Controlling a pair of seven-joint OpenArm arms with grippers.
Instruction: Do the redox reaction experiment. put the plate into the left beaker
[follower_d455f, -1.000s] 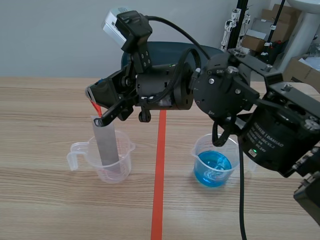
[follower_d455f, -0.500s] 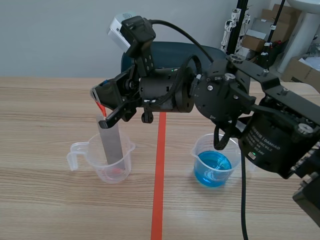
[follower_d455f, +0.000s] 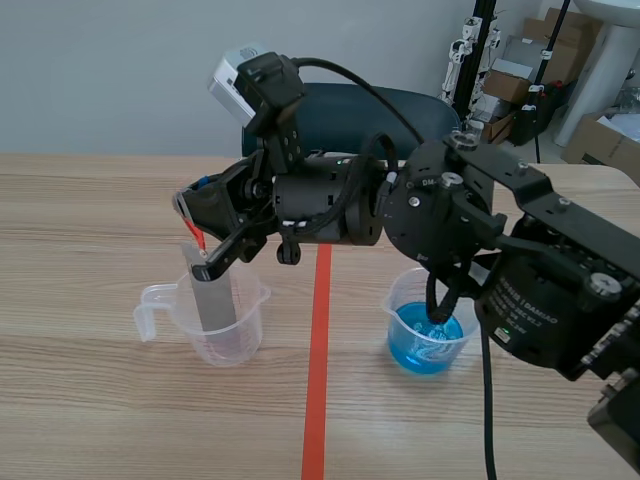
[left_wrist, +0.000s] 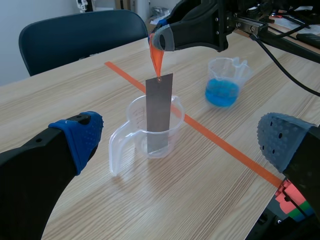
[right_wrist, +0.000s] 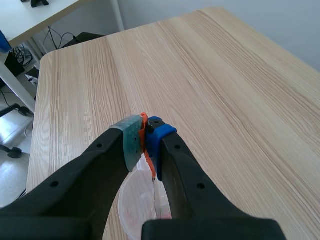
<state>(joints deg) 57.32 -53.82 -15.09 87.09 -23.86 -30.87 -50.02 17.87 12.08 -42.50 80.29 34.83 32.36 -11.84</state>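
Note:
A grey metal plate (follower_d455f: 210, 292) stands nearly upright inside the left clear beaker (follower_d455f: 238, 338), its lower end down in the cup. An orange-red strip (follower_d455f: 198, 241) is fixed to the plate's top edge. My right gripper (follower_d455f: 192, 212), on the arm reaching across from the right, is shut on that strip above the beaker. In the left wrist view the plate (left_wrist: 159, 112), the beaker (left_wrist: 131, 145) and the right gripper (left_wrist: 161, 40) lie ahead of my open left gripper (left_wrist: 182, 142). Looking down past the right gripper (right_wrist: 145, 131), I see the strip (right_wrist: 144, 122) pinched between its pads and the beaker (right_wrist: 134, 202) below.
A second clear beaker (follower_d455f: 425, 325) with blue liquid stands right of the orange-red tape line (follower_d455f: 318, 380), under the right arm's bulk. A dark chair (left_wrist: 75, 35) stands past the table's far edge. Boxes and stands fill the back right.
The right gripper has shifted left and a little down with the strip. The plate is still nearly upright in the beaker.

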